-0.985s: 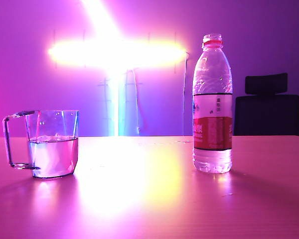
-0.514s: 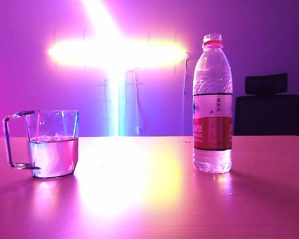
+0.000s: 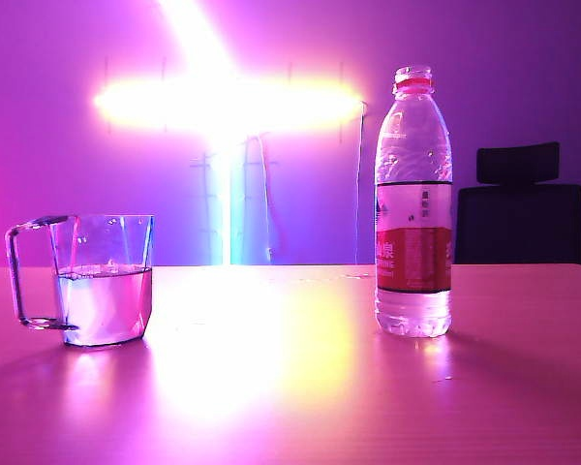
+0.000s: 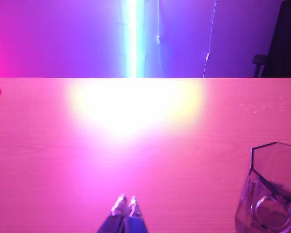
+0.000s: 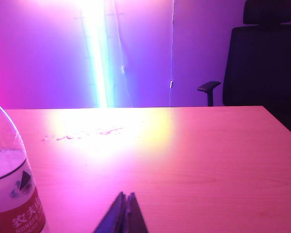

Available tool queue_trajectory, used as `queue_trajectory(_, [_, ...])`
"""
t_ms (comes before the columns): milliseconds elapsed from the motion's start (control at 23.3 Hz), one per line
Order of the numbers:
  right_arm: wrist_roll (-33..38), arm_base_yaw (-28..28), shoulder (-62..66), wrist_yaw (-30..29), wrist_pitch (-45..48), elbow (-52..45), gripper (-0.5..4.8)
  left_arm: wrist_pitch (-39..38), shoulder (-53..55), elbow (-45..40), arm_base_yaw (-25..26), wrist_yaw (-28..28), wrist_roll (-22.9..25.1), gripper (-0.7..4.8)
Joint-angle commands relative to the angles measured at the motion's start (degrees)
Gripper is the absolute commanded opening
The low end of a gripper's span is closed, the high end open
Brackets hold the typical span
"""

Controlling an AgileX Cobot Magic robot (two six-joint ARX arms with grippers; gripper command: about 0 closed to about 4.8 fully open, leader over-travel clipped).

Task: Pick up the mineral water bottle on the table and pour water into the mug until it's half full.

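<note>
I see the mineral water bottle (image 3: 413, 203) standing upright and uncapped on the table (image 3: 290, 387), well right of the mug (image 3: 102, 281), which holds water (image 3: 105, 305) to roughly half. My left gripper (image 4: 125, 206) is clenched, empty, low near the mug. My right gripper (image 5: 125, 201) is clenched, empty, beside the bottle.

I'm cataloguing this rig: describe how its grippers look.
Only the fingertips show. The left gripper ends in two slim tapered fingers, bluish with pale shiny tips. The right gripper shows two dark, narrow, pointed fingers. No cables or markings are visible; arms are out of view.
</note>
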Motion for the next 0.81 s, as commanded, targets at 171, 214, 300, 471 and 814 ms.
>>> queue_trajectory(171, [0.57, 0.09, -0.09, -1.36, -0.20, -0.24, -0.08, 0.63, 0.09, 0.24, 0.04, 0.00, -0.15, -0.02])
queue_trajectory(214, [0.59, 0.09, -0.09, -1.36, -0.68, -0.24, -0.08, 0.63, 0.09, 0.24, 0.04, 0.00, -0.15, -0.02])
queue_trajectory(300, [0.59, 0.09, -0.09, -1.38, -0.94, -0.24, -0.08, 0.63, 0.09, 0.24, 0.04, 0.00, -0.15, -0.02])
queue_trajectory(471, [0.35, 0.00, -0.09, -1.03, -0.96, -0.24, -0.08, 0.61, 0.09, 0.24, 0.04, 0.00, -0.15, -0.02])
queue_trajectory(814, [0.17, -0.02, -0.09, 0.15, -1.81, -0.24, -0.08, 0.63, 0.09, 0.24, 0.04, 0.00, -0.15, -0.02])
